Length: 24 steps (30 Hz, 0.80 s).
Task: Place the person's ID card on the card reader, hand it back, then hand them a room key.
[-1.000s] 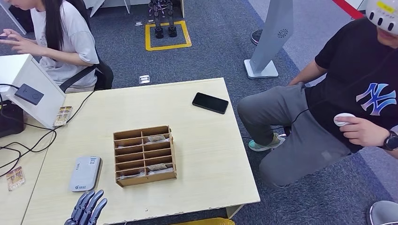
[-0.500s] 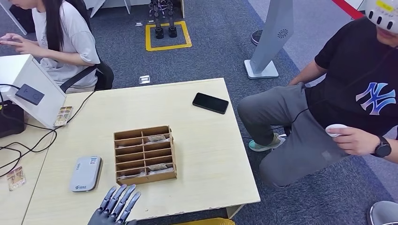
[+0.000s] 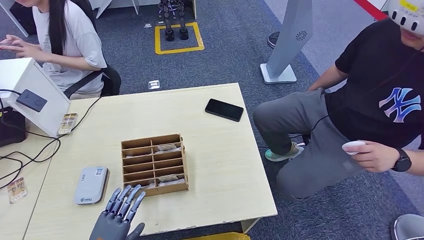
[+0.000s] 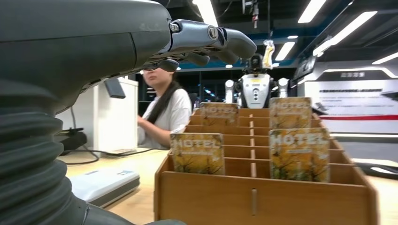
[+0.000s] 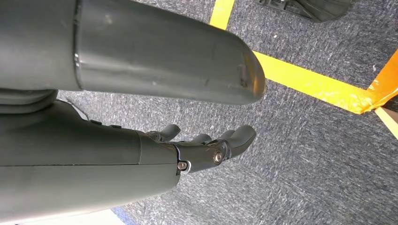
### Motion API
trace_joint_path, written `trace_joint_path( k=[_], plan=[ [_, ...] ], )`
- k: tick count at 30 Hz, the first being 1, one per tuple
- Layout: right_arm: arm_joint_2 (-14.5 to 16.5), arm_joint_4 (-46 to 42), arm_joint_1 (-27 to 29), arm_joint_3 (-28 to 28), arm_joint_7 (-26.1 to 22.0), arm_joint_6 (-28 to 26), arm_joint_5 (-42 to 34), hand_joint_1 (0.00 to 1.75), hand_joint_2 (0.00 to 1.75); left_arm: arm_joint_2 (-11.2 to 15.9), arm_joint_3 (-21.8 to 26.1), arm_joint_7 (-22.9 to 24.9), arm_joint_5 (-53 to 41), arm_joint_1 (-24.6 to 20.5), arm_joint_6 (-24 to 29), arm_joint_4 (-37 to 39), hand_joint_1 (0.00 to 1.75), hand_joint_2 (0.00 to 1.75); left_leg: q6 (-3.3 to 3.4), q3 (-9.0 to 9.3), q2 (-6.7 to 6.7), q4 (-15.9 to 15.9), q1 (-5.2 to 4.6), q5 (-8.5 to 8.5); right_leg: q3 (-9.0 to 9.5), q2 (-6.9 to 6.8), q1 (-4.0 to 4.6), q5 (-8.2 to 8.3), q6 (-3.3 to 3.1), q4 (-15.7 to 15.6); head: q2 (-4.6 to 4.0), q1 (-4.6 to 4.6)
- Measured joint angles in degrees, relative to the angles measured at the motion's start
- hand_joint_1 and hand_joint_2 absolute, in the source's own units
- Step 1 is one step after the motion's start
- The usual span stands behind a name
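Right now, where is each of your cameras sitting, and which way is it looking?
Head view: high on my body, looking down at the table; my left hand comes in from below.
Left wrist view: low behind my left hand, facing the wooden card box and a seated person.
Right wrist view: on my hanging arm, looking down at carpet; my right hand shows.
Shared: head and left wrist views both show the card box and grey card reader.

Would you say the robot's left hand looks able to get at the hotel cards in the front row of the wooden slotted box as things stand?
Probably yes. The left hand hovers open just before the wooden slotted box, and the yellow hotel cards in the front row stand above the box's rim with nothing in between.
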Motion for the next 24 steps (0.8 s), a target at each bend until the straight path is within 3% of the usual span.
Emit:
trace_joint_path(
  k=[7,10,18,24],
  plan=[
    [0.0,0.0,0.0,-0.1,0.0,0.0,0.0,0.0,0.0,-1.0,1.2,-0.2,0.1,-0.2,0.0,1.0,0.0,1.75,0.0,-0.02,0.0,0.0,0.0,-0.01,-0.02,0.0,0.0,-0.01,0.0,0.0,0.0,-0.01],
    [0.0,0.0,0.0,-0.2,-0.2,0.0,0.2,0.0,0.0,-1.8,2.5,-2.8,0.3,-0.2,0.0,1.4,0.0,1.75,0.0,-0.02,0.0,0.0,0.0,-0.01,-0.02,0.0,0.0,-0.01,0.0,0.0,0.0,-0.01],
    [0.1,0.0,0.0,-0.6,-0.7,-0.2,1.7,0.0,0.0,-8.4,12.9,-14.4,2.2,-1.6,0.0,5.1,0.0,1.75,0.0,-0.01,0.0,0.0,-0.01,0.0,-0.01,0.0,-0.01,0.0,0.01,0.0,0.0,0.0],
    [0.4,0.0,0.0,-1.5,-0.7,-0.1,2.6,0.0,0.0,-13.2,21.3,-16.8,2.1,-3.6,0.0,7.4,0.0,1.75,0.0,-0.02,-0.01,0.0,-0.01,0.0,-0.01,0.0,-0.01,0.0,0.0,0.0,0.0,0.0]
  ],
)
